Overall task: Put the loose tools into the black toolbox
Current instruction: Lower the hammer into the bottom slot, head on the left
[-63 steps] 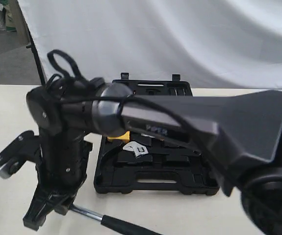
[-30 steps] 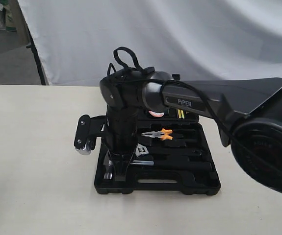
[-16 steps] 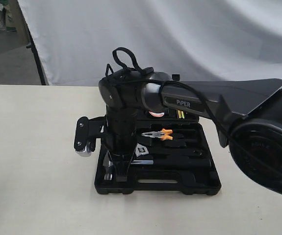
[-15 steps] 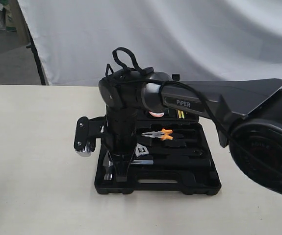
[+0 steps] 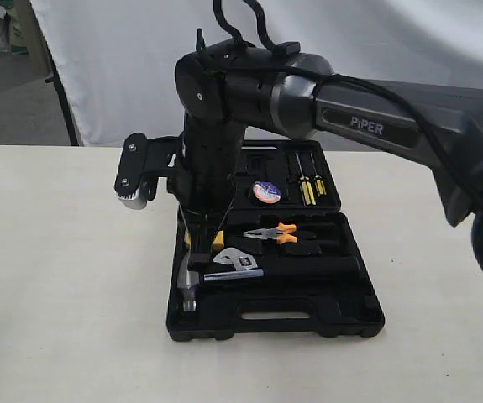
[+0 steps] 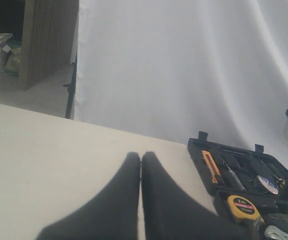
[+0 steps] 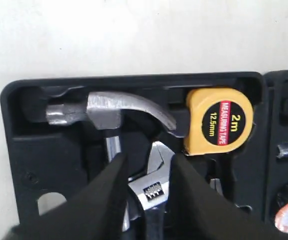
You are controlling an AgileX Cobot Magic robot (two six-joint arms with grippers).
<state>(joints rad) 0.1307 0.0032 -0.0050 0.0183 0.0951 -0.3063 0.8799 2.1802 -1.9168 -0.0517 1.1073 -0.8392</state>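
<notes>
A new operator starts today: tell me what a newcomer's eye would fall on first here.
The black arm marked PiPER dominates, leaning from the right over the open black toolbox in the middle of the pale table. Inside the case, bright spots stand out: the yellow tape measure beside the steel claw hammer, and the orange-handled pliers. The right gripper hangs with fingers apart over the claw hammer and the silver wrench.
</notes>
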